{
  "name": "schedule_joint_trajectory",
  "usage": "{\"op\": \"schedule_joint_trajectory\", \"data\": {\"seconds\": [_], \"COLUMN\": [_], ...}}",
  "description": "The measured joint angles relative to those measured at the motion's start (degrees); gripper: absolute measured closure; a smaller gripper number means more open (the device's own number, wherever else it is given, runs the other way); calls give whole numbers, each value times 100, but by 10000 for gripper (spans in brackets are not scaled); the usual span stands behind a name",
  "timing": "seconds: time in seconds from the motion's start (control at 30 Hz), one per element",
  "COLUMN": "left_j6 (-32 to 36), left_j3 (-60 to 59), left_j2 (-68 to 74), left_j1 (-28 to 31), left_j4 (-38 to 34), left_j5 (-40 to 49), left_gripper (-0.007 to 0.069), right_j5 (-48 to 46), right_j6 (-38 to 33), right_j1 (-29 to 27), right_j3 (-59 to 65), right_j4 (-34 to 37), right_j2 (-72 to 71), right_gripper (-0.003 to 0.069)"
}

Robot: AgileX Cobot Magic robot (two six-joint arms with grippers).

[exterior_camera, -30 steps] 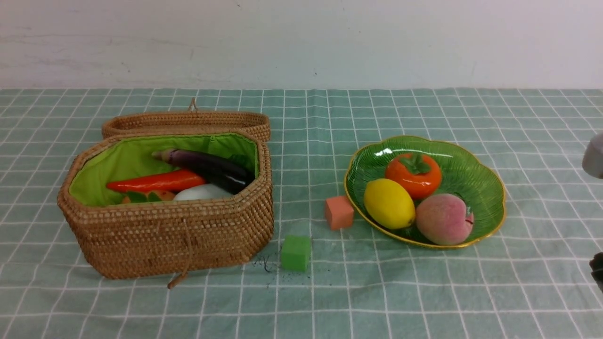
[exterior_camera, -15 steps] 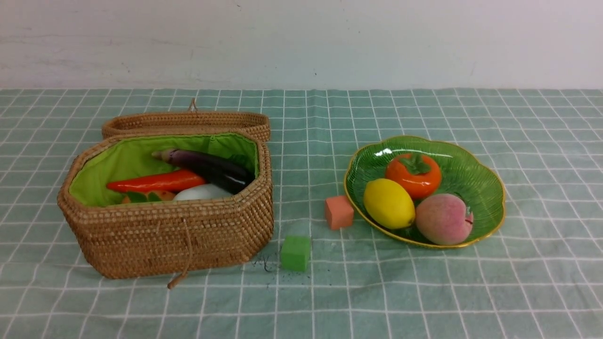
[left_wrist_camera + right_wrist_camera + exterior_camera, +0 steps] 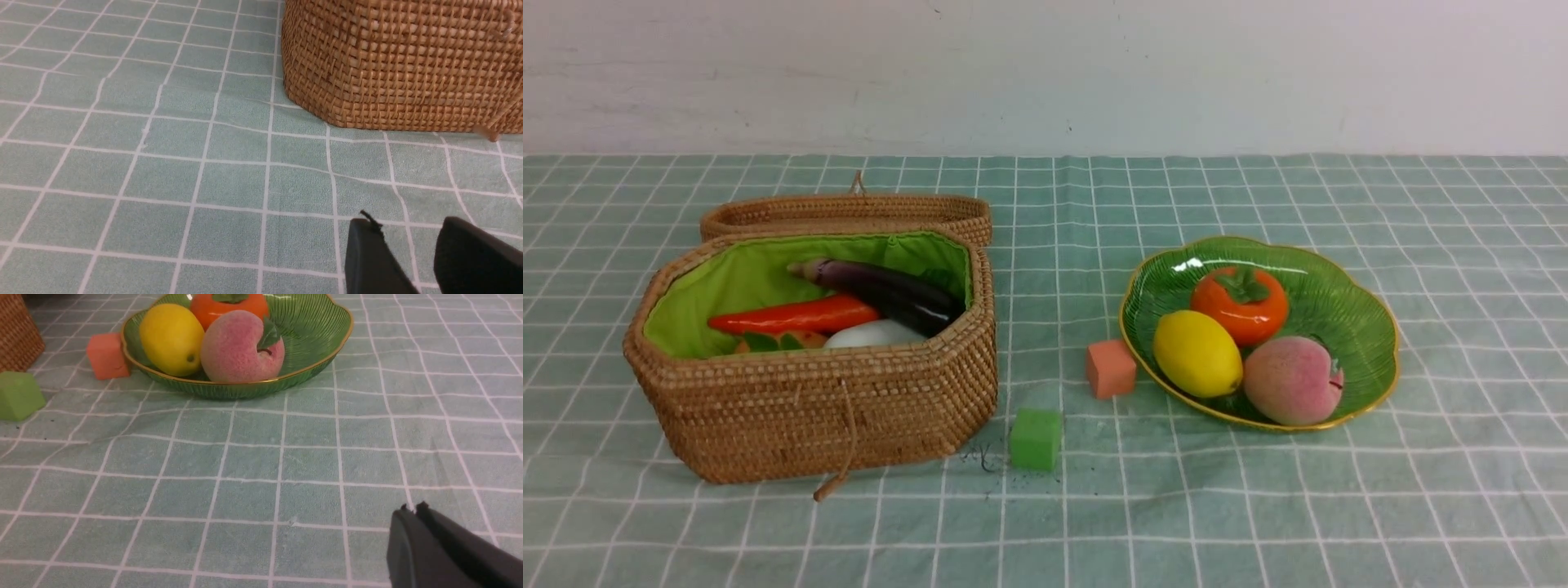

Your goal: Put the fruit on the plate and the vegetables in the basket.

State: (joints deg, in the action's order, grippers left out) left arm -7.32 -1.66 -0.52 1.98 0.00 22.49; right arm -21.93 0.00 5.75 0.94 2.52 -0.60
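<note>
Sorting looks complete: my fruit [image 3: 1241, 343] sits on the plate [image 3: 1356, 306] at 3 o'clock, vegetables [image 3: 849, 306] in the basket [image 3: 809, 408] at 9 o'clock. Left gripper [image 3: 408, 253] parted, empty; right gripper [image 3: 414, 516] pressed together (nothing held).

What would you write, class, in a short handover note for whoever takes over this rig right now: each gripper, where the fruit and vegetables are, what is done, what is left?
Left gripper: open, holding nothing, low over the cloth near the basket.
Right gripper: shut, empty, in front of the plate.
Fruit: lemon, peach and persimmon all on the plate.
Vegetables: eggplant, red chili pepper and radish in the basket, with a brown-orange piece mostly hidden beneath.
Done: sorting looks complete.
Left: nothing obvious; the orange cube and green cube sit on the cloth, the basket lid is open.
</note>
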Motion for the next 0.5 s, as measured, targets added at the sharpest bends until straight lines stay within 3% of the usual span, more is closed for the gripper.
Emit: {"op": "schedule_joint_trajectory", "data": {"seconds": [0.5], "left_j6": [0], "left_j3": [0], "left_j2": [0], "left_j1": [0], "left_j4": [0], "left_j5": [0], "left_gripper": [386], "right_j5": [-5], "right_j6": [0], "right_j1": [0], "right_j3": [0], "right_j4": [67], "right_j2": [0], "right_gripper": [655]}}
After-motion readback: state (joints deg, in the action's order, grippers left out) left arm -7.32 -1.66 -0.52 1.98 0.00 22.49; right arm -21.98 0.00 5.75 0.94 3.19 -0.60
